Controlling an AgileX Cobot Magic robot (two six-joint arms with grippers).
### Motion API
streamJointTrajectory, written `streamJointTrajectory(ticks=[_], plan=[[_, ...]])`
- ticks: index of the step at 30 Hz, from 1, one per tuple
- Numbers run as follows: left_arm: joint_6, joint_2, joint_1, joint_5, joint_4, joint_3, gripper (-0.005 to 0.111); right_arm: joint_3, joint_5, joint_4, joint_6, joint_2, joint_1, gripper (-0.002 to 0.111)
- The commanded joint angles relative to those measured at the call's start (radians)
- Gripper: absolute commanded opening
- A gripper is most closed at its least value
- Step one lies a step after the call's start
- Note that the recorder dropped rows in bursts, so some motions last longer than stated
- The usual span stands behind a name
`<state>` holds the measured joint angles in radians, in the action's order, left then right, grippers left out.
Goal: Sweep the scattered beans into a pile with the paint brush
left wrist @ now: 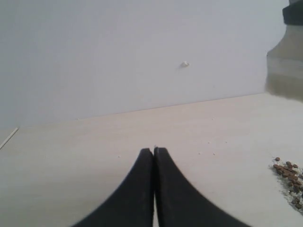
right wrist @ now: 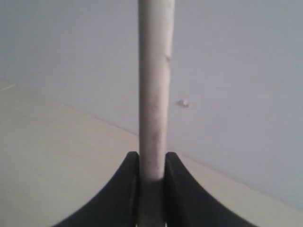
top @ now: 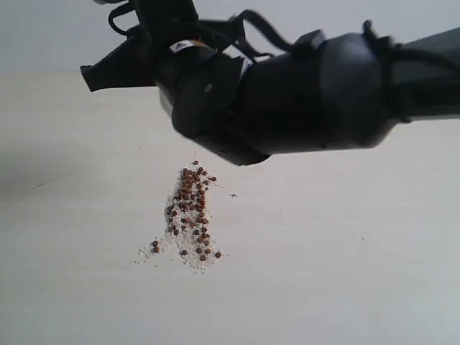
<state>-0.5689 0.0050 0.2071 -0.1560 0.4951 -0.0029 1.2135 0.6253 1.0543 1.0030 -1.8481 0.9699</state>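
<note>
**Red-brown beans (top: pixel 189 212) streaked across the pale worktop (top: pixel 345 280)**

White crumbs (top: pixel 147 253) lie among them; a plain grey wall (left wrist: pixel 118 47) stands behind. Up above the beans the right hand (right wrist: pixel 152 158) clamps the paint brush (right wrist: pixel 156 85) handle; well away from the beans the left hand (left wrist: pixel 154 151) is pinched closed, empty.

This looks like a robotics lab bench. A plain, pale wood-grain table (top: pixel 345 287) meets a blank grey-white wall (left wrist: pixel 118 47) along its far edge, and a black robot arm (top: pixel 323 93) strung with cables reaches over it.
</note>
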Motion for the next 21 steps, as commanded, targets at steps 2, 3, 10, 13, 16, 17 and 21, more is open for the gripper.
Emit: streamJointTrajectory(ticks=[2,3,10,13,16,17,21], plan=[[0.0,-0.005,0.004,0.005,0.002,0.003,0.0,-0.066,-0.164,-0.208,0.155,0.055,-0.133,0.0],[0.0,-0.005,0.004,0.005,0.002,0.003,0.0,-0.073,-0.211,-0.286,0.115,0.053,-0.157,0.0],[0.0,-0.005,0.004,0.005,0.002,0.003,0.0,-0.092,-0.225,-1.123,-0.487,-0.037,-0.311,0.0],[0.0,-0.005,0.004,0.005,0.002,0.003,0.0,-0.092,-0.097,-1.494,-0.778,-0.078,-0.356,0.0],[0.0,-0.005,0.004,0.005,0.002,0.003,0.0,-0.09,0.091,-1.843,-0.979,-0.124,-0.405,0.0],[0.0,-0.005,0.004,0.005,0.002,0.003,0.0,-0.084,0.151,-1.919,-1.027,-0.141,-0.425,0.0],[0.0,-0.005,0.004,0.005,0.002,0.003,0.0,-0.047,0.239,-2.061,-1.149,-0.203,-0.486,0.0]])
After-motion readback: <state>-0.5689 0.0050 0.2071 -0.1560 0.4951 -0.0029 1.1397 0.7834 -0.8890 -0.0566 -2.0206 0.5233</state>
